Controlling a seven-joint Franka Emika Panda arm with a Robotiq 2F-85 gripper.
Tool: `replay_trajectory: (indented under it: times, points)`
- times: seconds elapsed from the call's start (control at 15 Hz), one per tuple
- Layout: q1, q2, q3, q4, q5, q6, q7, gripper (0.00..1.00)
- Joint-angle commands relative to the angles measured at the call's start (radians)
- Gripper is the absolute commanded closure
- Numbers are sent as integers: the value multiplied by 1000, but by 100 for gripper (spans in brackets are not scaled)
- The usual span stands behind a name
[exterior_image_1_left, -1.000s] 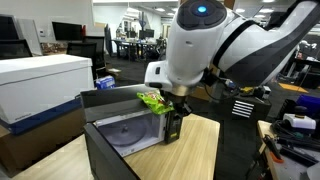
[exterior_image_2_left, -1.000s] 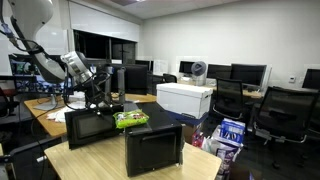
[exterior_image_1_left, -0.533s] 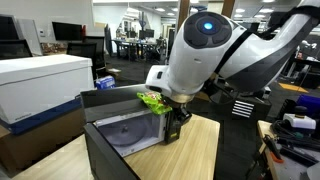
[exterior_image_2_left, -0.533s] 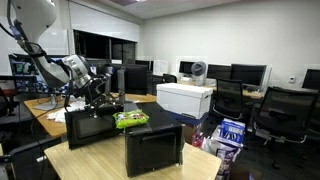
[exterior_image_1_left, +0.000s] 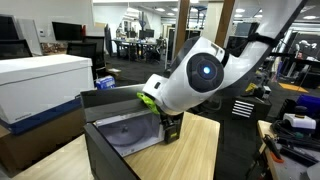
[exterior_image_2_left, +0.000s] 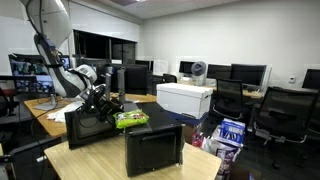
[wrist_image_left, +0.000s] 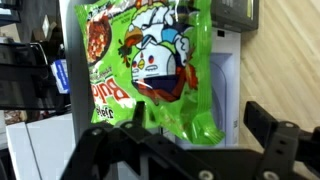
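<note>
The gripper (wrist_image_left: 200, 125) is hanging with its jaws spread wide, gripping nothing. Its fingers (wrist_image_left: 132, 118) are hovering over the lower end of the green snack bag (wrist_image_left: 150, 60). Whether they are brushing it is unclear. The bag is lying flat near an end edge of the microwave (exterior_image_2_left: 95, 127) top, which seems to be carrying its whole weight. The microwave door (exterior_image_1_left: 105, 155) is standing open above the table (exterior_image_1_left: 195, 150).
</note>
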Motion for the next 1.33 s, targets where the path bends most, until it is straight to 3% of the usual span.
replay_trajectory:
  times: [0.0,0.33,0.53,0.6,0.67,0.93,1.27]
  points:
    - [-33,82,17,64,-169,-42,204,0]
    - [-54,155,35,106,-363,-174,371,0]
    - [-66,188,48,114,-423,-245,422,0]
    - [-69,195,53,114,-424,-259,427,25]
    - [-75,197,58,114,-404,-261,408,26]
    - [-85,181,73,106,-340,-244,331,51]
    - [-92,171,84,98,-290,-221,242,54]
